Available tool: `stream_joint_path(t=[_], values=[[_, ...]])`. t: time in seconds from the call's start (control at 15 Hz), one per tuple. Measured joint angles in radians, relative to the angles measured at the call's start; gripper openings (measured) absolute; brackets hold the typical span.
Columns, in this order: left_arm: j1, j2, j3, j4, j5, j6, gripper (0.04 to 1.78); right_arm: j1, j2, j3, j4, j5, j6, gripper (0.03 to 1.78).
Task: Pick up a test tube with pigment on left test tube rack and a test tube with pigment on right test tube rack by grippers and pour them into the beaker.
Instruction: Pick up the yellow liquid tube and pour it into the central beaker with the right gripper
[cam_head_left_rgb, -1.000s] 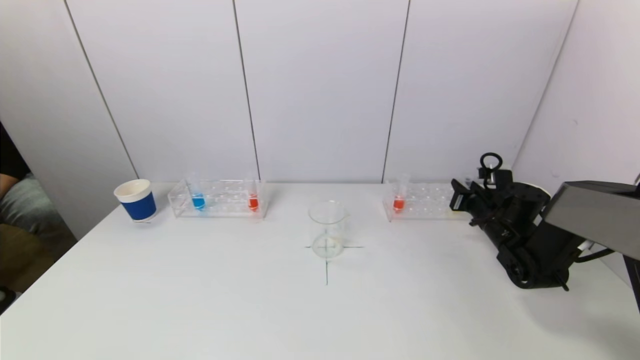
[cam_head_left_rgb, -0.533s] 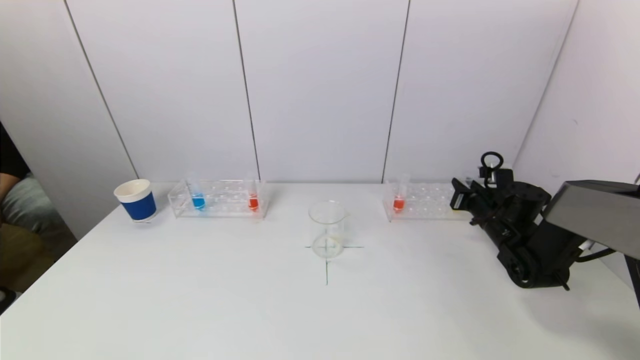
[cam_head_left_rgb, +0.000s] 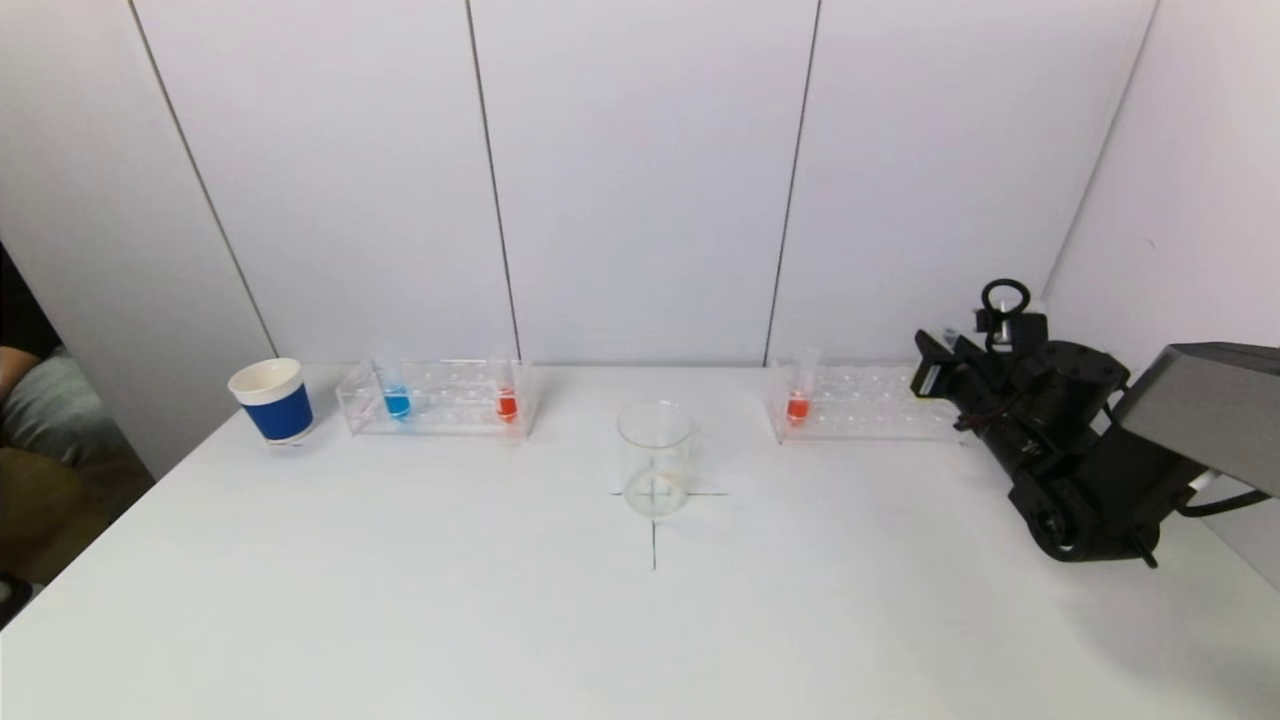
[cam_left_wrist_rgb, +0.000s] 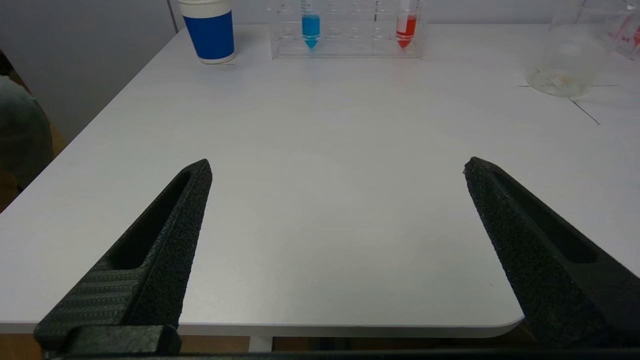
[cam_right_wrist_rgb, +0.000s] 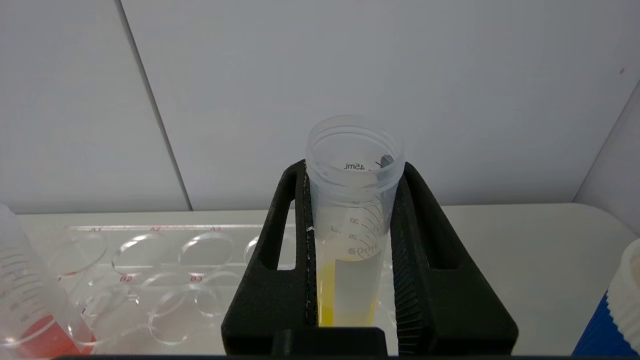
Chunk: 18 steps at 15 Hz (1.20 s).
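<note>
Hard to spot the held tube from the head camera, hidden behind the black bulk of the right gripper (cam_head_left_rgb: 935, 375) over at the right end of the right test tube rack (cam_head_left_rgb: 870, 405). Way clearer from the right wrist: fingers (cam_right_wrist_rgb: 285, 240) clamped tight on a clear graduated test tube (cam_right_wrist_rgb: 352, 210), upright, open mouth on top, yellow pigment down low, bottom end cut off behind the gripper body. Can't tell whether the tip sits in a rack hole or hangs above it. Red tube (cam_head_left_rgb: 798, 400) standing at the left end of that same rack, only partly in frame in the wrist shot. Left gripper (cam_left_wrist_rgb: 337, 167) out of the head view altogether; wrist camera shows its fingers (cam_left_wrist_rgb: 165, 240) spread wide with nothing between, near the front edge of the table (cam_left_wrist_rgb: 325, 150). Left test tube rack (cam_head_left_rgb: 435, 400) at the back left, blue tube (cam_head_left_rgb: 396, 398) and another red tube (cam_head_left_rgb: 507, 400) standing in it. Glass beaker (cam_head_left_rgb: 655, 458) mid-table on a drawn cross, contents hard to make out. Blue paper cup (cam_head_left_rgb: 271, 400) just left of the left rack.
</note>
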Motion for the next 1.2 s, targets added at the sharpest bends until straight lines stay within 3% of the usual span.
stream_joint_path(t=[0.67, 1.2], values=[[0.0, 0.0, 0.0, 0.0, 0.0, 0.0, 1.76, -0.008, -0.102, -0.033, 0.007, 0.014, -0.026, 0.48], [0.0, 0.0, 0.0, 0.0, 0.0, 0.0, 1.76, 0.016, -0.257, -0.116, 0.231, 0.022, -0.063, 0.48]])
